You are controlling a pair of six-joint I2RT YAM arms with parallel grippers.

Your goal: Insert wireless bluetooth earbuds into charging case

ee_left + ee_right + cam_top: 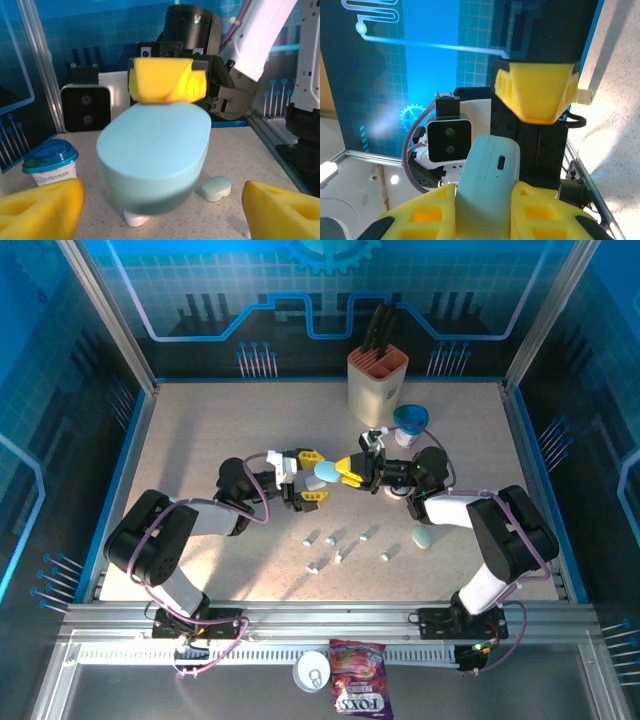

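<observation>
My right gripper (346,472) is shut on a pale blue pebble-shaped charging case (326,472), holding it closed above the table's middle. In the right wrist view the case (490,185) stands between my yellow fingers (420,215), with its charging port facing the camera. My left gripper (308,477) faces it, open, with one finger on each side of the case and not touching it. In the left wrist view the case (152,155) hangs between my left fingers (42,210). Several small earbuds (332,538) lie scattered on the table in front of both grippers.
A second, pale green case (423,537) lies at the right, also seen on the table (216,188). A knife block (377,380) and a blue-lidded cup (410,420) stand at the back. A candy bag (360,692) and a white cup (312,672) lie beyond the near rail.
</observation>
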